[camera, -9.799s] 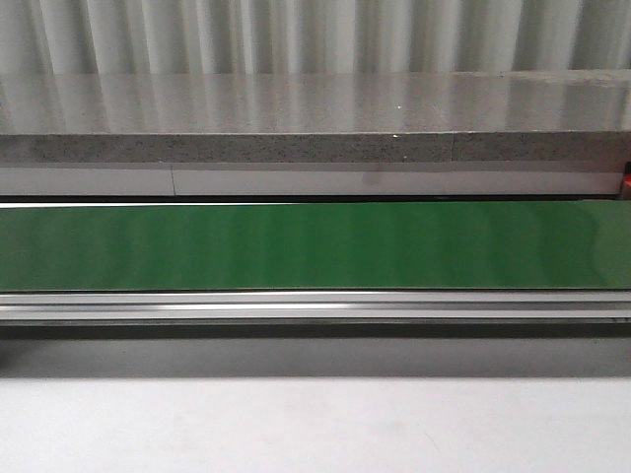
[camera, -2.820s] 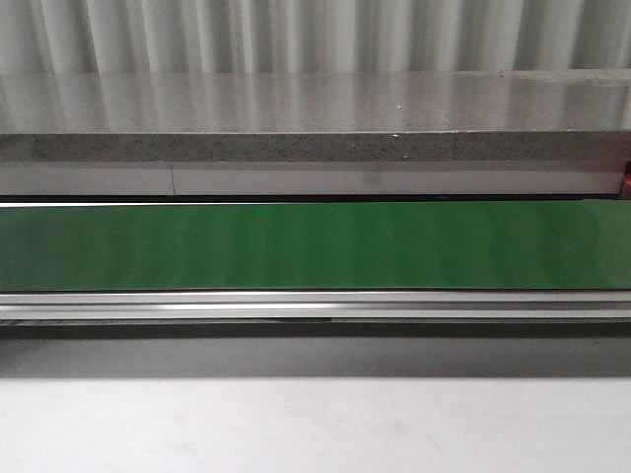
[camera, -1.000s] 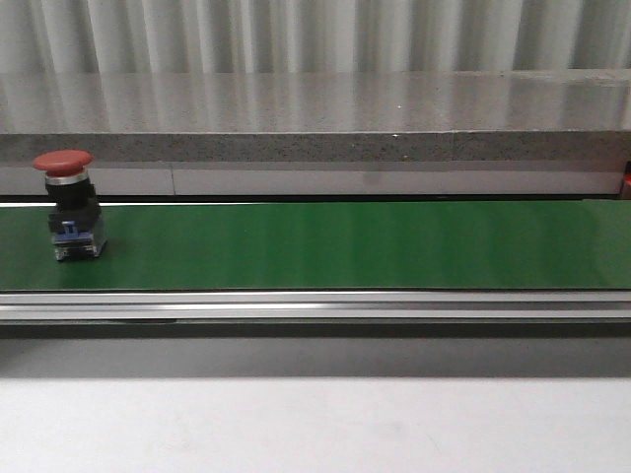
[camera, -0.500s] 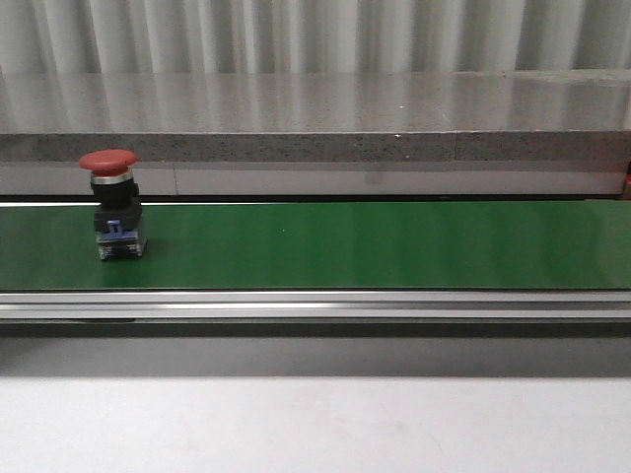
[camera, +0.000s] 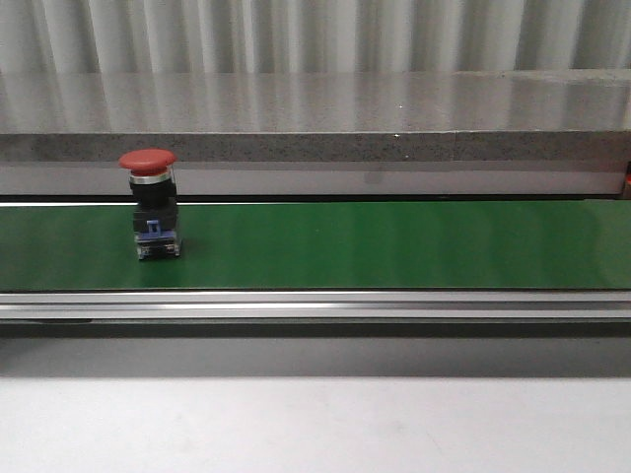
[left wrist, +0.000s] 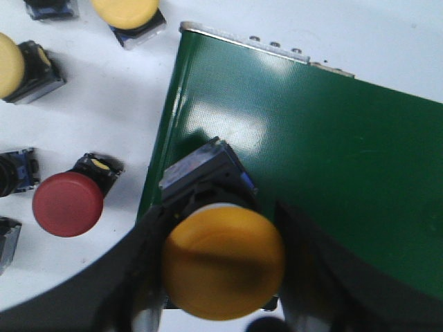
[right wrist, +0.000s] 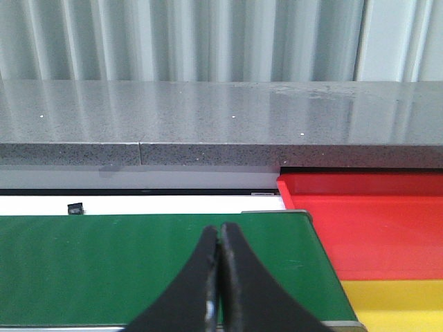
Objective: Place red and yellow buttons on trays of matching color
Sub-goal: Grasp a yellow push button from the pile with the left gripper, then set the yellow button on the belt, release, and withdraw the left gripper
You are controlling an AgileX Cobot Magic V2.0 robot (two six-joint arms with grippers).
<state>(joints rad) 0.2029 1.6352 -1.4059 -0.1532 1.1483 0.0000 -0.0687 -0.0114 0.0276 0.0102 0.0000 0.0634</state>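
A red button (camera: 148,202) with a black body stands upright on the green belt (camera: 394,244), left of centre in the front view. No gripper shows in that view. In the left wrist view my left gripper (left wrist: 221,232) is shut on a yellow button (left wrist: 223,259), held over the end of the belt (left wrist: 332,152). My right gripper (right wrist: 220,229) is shut and empty, hanging over the other end of the belt (right wrist: 104,263). Beside that end lie the red tray (right wrist: 374,214) and the yellow tray (right wrist: 394,301).
On the white table beside the left end of the belt lie loose buttons: a red one (left wrist: 67,204), two yellow ones (left wrist: 126,10) (left wrist: 10,66) and dark button bodies (left wrist: 14,169). A grey stone ledge (camera: 315,118) runs behind the belt.
The belt was bare at first. A red button then came in from the left and has ridden to the right along the belt.
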